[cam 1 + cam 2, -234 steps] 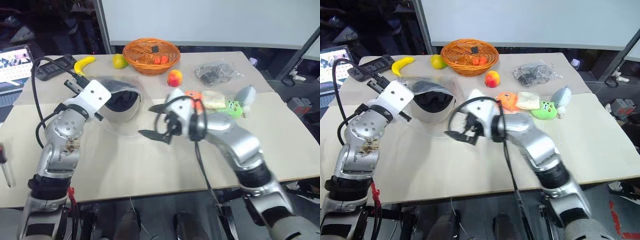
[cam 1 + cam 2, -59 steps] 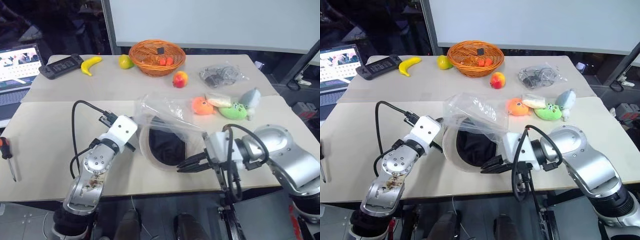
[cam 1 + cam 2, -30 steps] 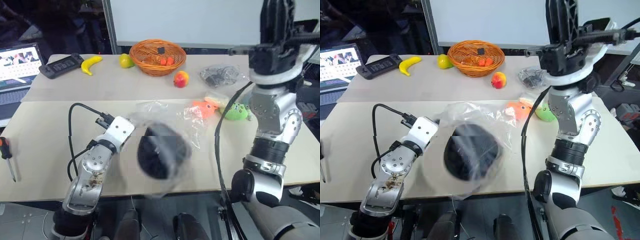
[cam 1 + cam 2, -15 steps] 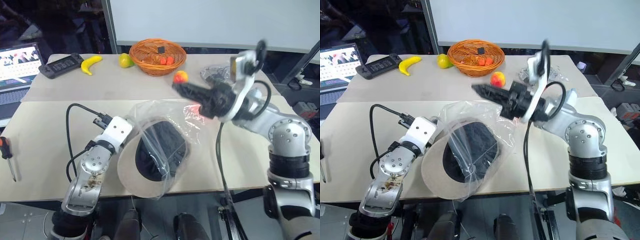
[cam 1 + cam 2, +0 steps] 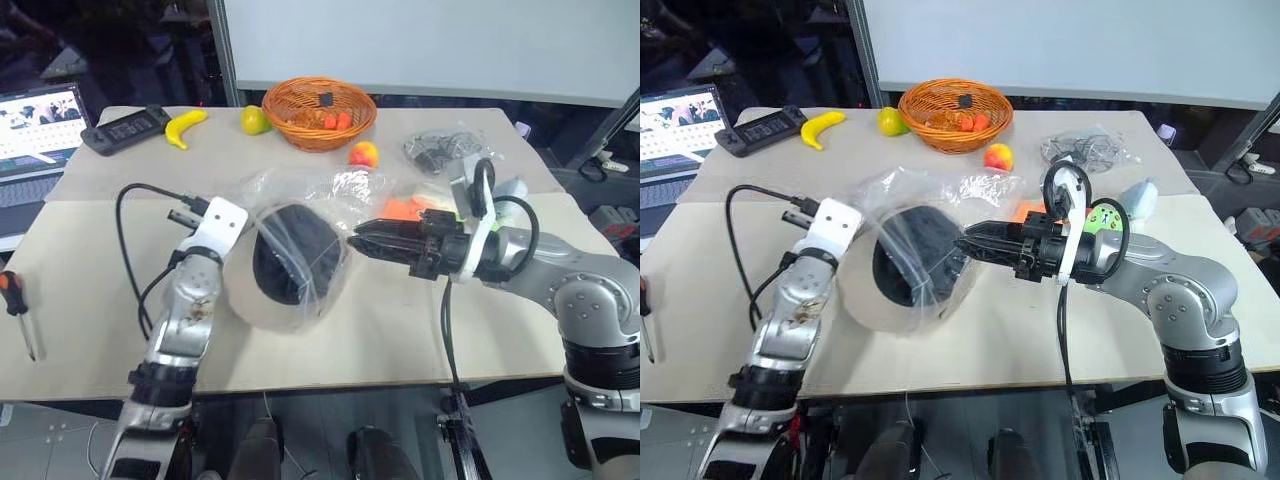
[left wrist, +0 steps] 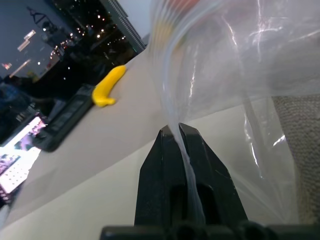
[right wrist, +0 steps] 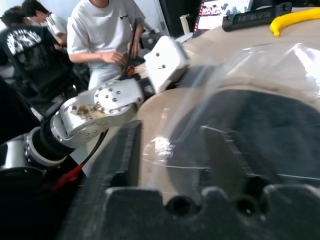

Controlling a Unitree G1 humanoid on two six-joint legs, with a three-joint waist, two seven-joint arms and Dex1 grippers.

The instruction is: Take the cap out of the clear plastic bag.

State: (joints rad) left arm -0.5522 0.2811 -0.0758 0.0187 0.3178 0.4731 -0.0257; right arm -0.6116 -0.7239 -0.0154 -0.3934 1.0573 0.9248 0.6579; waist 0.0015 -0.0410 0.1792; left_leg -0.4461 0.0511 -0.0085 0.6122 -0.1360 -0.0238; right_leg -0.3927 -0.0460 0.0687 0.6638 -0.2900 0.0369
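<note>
My left tool (image 6: 177, 131) is clamped shut on a pleat of the clear plastic bag (image 5: 300, 205), holding it off the surface (image 5: 90, 270). Since half a second ago that arm has pushed forward, so the bag now hangs toward twelve o'clock of where it was, nearer the middle of the surface. The cap (image 5: 290, 255) sits inside the bag, black underside facing me, tan rim around it, tilted up on edge.

At three o'clock of the cap, my right tool (image 5: 362, 240) has dropped from up by the peach and now lies level, pointing at nine o'clock straight at the bag. Its fingers (image 7: 122, 160) stand apart in the wrist view, spread before the plastic with the dark cap behind it; nothing between them that I can tell.

Farther out, behind the right arm, the plush toys (image 5: 1102, 215) are partly hidden. At twelve o'clock the peach (image 5: 364, 153), then the wicker basket (image 5: 318, 110), with the banana (image 5: 186, 126) at eleven. None of those have shifted.
</note>
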